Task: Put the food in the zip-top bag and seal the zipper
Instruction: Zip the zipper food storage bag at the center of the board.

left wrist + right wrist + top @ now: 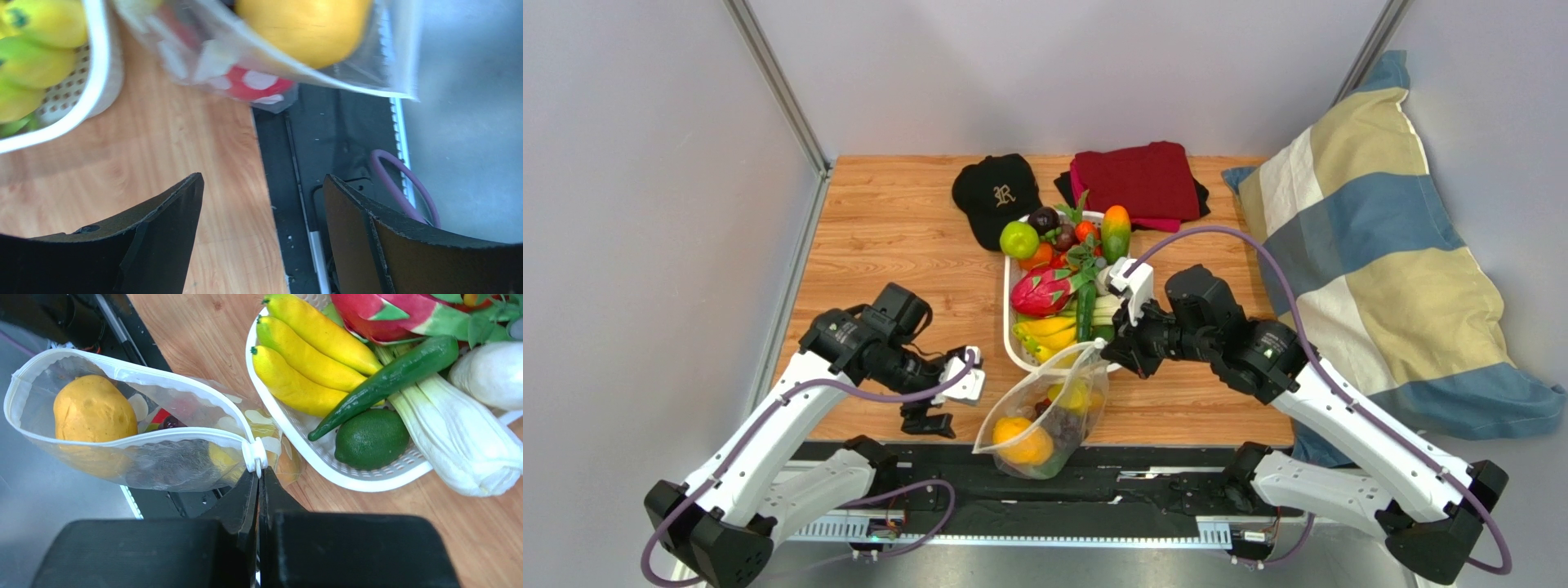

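The dotted transparent zip-top bag (1044,417) hangs at the table's front edge with its mouth open. It holds an orange (93,408), a yellow piece (1073,395) and a red piece (255,82). My right gripper (258,474) is shut on the white zipper slider (254,456) at the bag's near end and holds that end up; it also shows in the top view (1109,349). My left gripper (263,184) is open and empty, well above the table edge left of the bag. More food fills the white tray (368,478): bananas (307,349), a lime (371,438), a dragon fruit (1042,292).
A black cap (995,190) and folded red cloth (1136,178) lie at the back of the table. A striped pillow (1369,245) leans at the right. A black base rail (1075,490) runs along the front edge under the bag.
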You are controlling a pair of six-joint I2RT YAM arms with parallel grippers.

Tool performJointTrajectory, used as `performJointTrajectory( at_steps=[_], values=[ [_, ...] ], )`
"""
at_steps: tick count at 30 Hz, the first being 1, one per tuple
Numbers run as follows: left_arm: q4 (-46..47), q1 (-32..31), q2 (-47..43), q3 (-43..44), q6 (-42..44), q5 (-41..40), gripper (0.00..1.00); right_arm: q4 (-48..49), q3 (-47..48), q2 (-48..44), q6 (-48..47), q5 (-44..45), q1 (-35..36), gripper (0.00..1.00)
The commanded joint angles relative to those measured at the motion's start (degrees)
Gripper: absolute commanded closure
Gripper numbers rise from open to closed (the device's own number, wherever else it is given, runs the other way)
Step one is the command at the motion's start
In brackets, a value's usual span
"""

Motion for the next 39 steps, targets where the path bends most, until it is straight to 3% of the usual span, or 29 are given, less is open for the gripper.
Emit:
performJointTrajectory(
  at_steps=[1, 7, 14, 17, 20, 23, 30, 39],
  values=[
    [-6.59, -3.52, -2.54, -0.82, 1.0, 2.96, 0.19, 0.42, 0.69, 0.01, 6.93, 2.87, -2.46, 1.0],
    [2.8, -7.13, -0.44, -1.09, -9.25, 3.4, 0.23, -2.66, 1.66, -1.22, 15.89, 4.8, -6.59, 1.0],
    [10.98, -7.56, -0.52, 3.3, -20.6, 7.35, 0.24, -4.51, 2.45, -2.01, 17.83, 6.74, -6.95, 1.0],
    [10.64, -8.7, 0.36, 5.93, -25.52, 7.44, 0.27, -4.07, 2.36, -1.92, 17.92, 6.74, -7.04, 1.0],
    [7.92, -11.78, -0.86, 7.7, -24.84, 8.23, 0.27, -3.72, 2.54, -1.75, 17.84, 6.65, -7.03, 1.0],
    [9.84, -15.82, -0.61, 8.75, -28.86, 3.87, 0.26, -3.63, 2.8, -1.31, 17.92, 6.57, -7.04, 1.0],
    [6.77, -20.04, 9.32, 13.24, -36.86, -4.68, 0.41, -3.19, 3.06, -1.22, 17.57, 7.44, -7.12, 1.0],
    [9.05, -25.14, 7.57, 14.65, -46.18, -7.32, 0.32, -2.49, 3.07, -0.95, 17.48, 7.71, -7.03, 1.0]
  ],
)
